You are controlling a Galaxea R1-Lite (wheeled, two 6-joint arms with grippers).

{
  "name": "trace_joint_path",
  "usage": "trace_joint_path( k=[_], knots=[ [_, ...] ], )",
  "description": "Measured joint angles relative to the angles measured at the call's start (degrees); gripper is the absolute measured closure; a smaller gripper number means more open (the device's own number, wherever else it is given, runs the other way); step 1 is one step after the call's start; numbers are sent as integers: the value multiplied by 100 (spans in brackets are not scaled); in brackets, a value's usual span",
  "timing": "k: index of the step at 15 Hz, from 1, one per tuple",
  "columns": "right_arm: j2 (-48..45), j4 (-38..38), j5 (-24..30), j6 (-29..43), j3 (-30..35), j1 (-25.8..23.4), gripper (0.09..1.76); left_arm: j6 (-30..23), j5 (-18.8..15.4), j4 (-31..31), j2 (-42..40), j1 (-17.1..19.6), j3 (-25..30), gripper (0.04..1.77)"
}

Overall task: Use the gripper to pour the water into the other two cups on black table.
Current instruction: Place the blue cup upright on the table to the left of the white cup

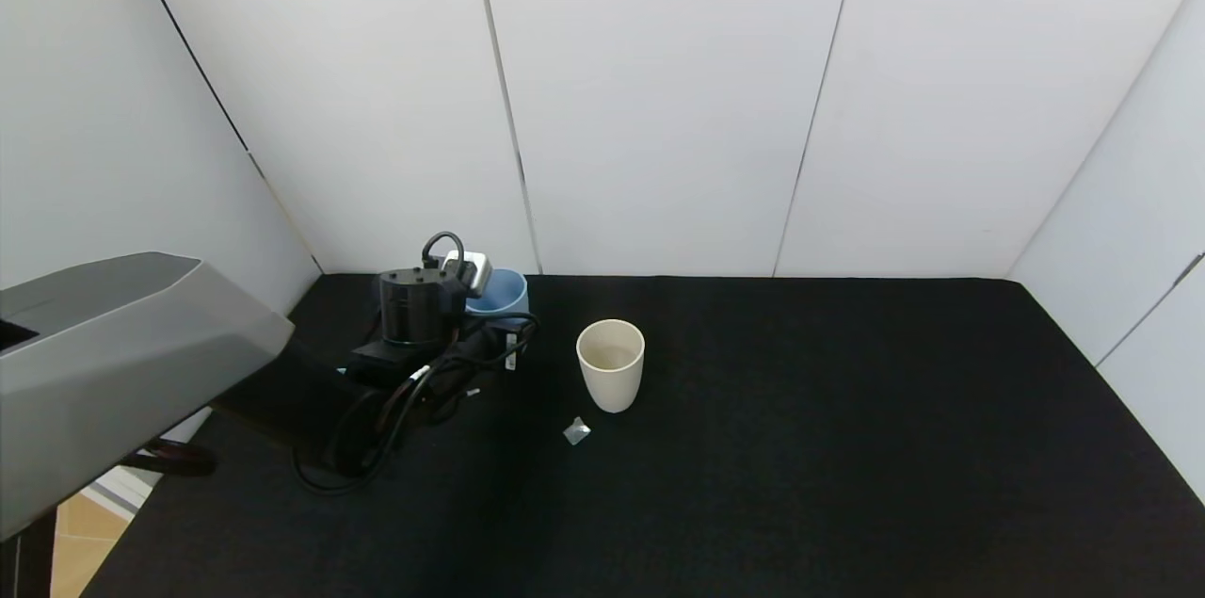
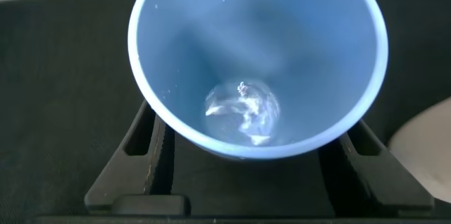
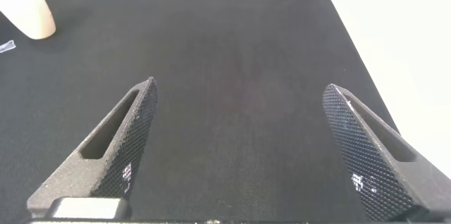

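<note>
My left gripper [image 1: 475, 297] is at the back left of the black table [image 1: 800, 447], shut on a light blue cup [image 1: 501, 291]. In the left wrist view its fingers [image 2: 148, 150] flank this cup [image 2: 211, 41], and a little clear water [image 2: 243, 111] lies in the bottom. The cream-beige cup [image 1: 611, 364] stands upright to the right of it, apart; it also shows in the left wrist view [image 2: 423, 146] and the right wrist view [image 3: 28, 13]. The teal-green cup is hidden. My right gripper [image 3: 239, 146] is open and empty above bare black cloth, out of the head view.
A small crumpled clear plastic scrap [image 1: 576, 431] lies in front of the cream cup. White wall panels [image 1: 659, 108] border the table at the back and sides. A grey robot part [image 1: 113, 363] fills the left edge. Black cables [image 1: 377, 428] loop beneath the left arm.
</note>
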State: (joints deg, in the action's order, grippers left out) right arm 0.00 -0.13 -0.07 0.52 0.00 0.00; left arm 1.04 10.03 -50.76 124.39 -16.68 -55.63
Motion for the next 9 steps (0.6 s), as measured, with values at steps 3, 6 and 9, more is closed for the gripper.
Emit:
trace_joint_path(
  k=[3, 6, 9],
  knots=[
    [0, -2, 0, 0, 0, 0, 14, -41, -11, 11, 195, 20, -99, 64],
    [0, 0, 0, 0, 0, 0, 14, -101, -12, 29, 319, 23, -154, 64],
    [0, 0, -2, 0, 0, 0, 14, -111, -50, 2, 405, 23, -190, 64]
  ],
)
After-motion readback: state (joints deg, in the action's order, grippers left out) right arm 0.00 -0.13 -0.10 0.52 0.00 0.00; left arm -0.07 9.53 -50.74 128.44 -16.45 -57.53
